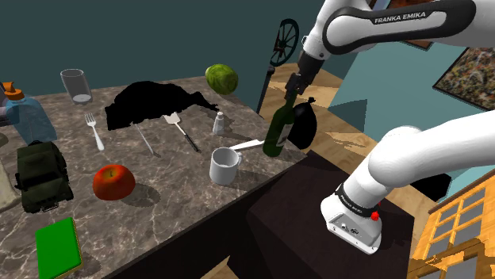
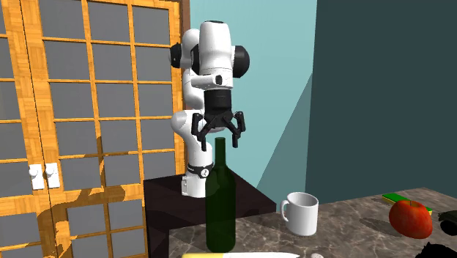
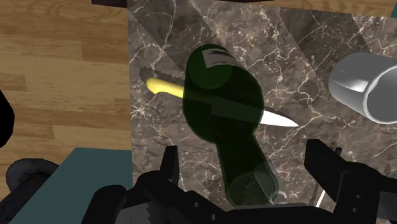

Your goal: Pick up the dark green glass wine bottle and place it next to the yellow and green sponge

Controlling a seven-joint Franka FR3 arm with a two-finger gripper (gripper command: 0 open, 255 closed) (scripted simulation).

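Gripper (image 2: 218,136) spread, released, straddling neck of upright dark green wine bottle (image 2: 220,209), lined up for top grasp. Green sponge (image 1: 58,247) well apart, across marble counter (image 1: 159,184).

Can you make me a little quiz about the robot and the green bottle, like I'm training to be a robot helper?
1. True or false: the gripper is shut on the wine bottle.
2. Which of these stands nearest the wine bottle? A the white mug; B the red apple; C the sponge.
3. Fill in: the knife lying by the wine bottle has a ____ handle.
Key: 1 false, the gripper is open, with a finger on either side of the neck and neither touching it; 2 A; 3 yellow.
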